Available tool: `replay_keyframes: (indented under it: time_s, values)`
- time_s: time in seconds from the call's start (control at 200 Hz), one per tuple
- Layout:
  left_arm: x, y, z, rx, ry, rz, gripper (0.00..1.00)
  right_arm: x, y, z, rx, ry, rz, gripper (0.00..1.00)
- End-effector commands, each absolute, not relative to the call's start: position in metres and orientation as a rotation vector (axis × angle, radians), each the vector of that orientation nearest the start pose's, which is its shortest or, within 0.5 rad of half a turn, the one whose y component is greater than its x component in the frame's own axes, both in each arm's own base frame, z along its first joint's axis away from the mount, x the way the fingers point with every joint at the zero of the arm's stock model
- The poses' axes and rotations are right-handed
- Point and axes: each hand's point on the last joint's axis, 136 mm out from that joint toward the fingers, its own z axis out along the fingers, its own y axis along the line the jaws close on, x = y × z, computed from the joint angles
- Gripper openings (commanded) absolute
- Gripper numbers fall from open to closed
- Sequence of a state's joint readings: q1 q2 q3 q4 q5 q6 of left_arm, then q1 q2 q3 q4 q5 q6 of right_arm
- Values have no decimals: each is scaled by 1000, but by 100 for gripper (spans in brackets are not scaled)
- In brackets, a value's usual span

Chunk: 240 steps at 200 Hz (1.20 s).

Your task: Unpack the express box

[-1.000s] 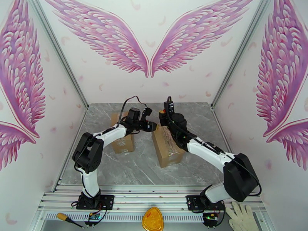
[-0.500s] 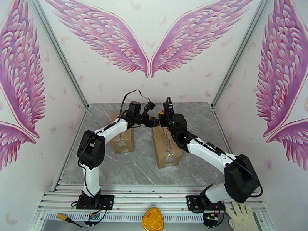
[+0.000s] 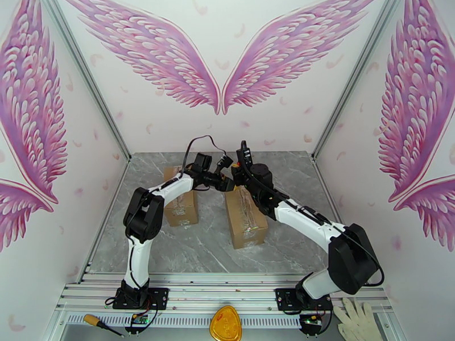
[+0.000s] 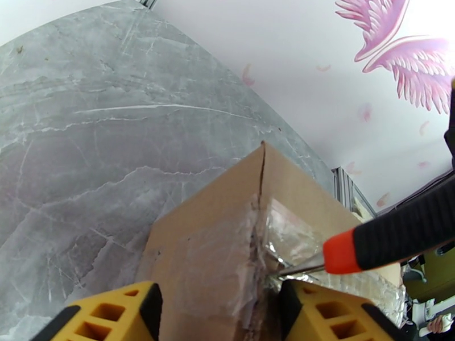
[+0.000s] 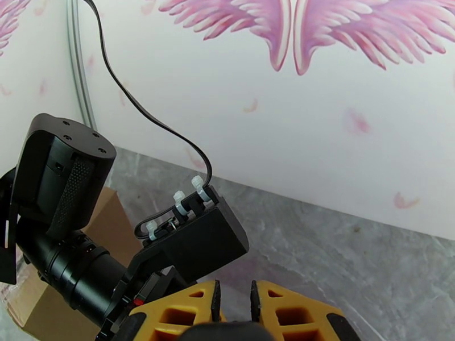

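At the sealed, taped box point(image 3: 247, 220), the left gripper point(image 4: 216, 294) is spread wide while the right gripper point(image 5: 235, 299) pinches a black-handled tool point(image 4: 398, 234).

Claw point(image 4: 219, 314): yellow fingers spread wide, over the far end of a cardboard box point(image 4: 210, 245). Clear tape point(image 4: 284, 234) crumpled at the seam ahead. Screwdriver point(image 4: 392, 234), orange-and-black handle, enters from the right, tip at the tape.

your brown cardboard express box point(image 3: 245, 218) lies flat mid-table, its long side running away from you. crinkled clear tape point(image 4: 287, 237) wraps its far end, where a dark seam runs. the tool point(image 4: 398, 237), black-handled with an orange collar, touches its metal tip there.
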State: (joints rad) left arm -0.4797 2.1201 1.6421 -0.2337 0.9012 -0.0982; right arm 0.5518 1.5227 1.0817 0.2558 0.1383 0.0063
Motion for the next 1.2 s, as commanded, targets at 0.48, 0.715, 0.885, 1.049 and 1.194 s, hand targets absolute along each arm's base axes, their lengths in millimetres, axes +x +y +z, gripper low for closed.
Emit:
replay_keyframes:
  time_s: [0.48,0.715,0.885,1.049,1.194]
  values:
    - [425,-333,107,479,2382,-1167,17,400,235,250,-411,1788,261,0]
    - [429,-329,105,396,2412,-1147,8,387,229,252,-379,1765,305,0]
    - [428,-328,107,384,2407,-1134,4,380,228,256,-356,1751,349,0]
    - [430,-325,109,368,2408,-1100,1,372,224,258,-360,1759,357,0]
    - [432,-323,110,357,2404,-1076,0,363,216,255,-368,1766,338,0]
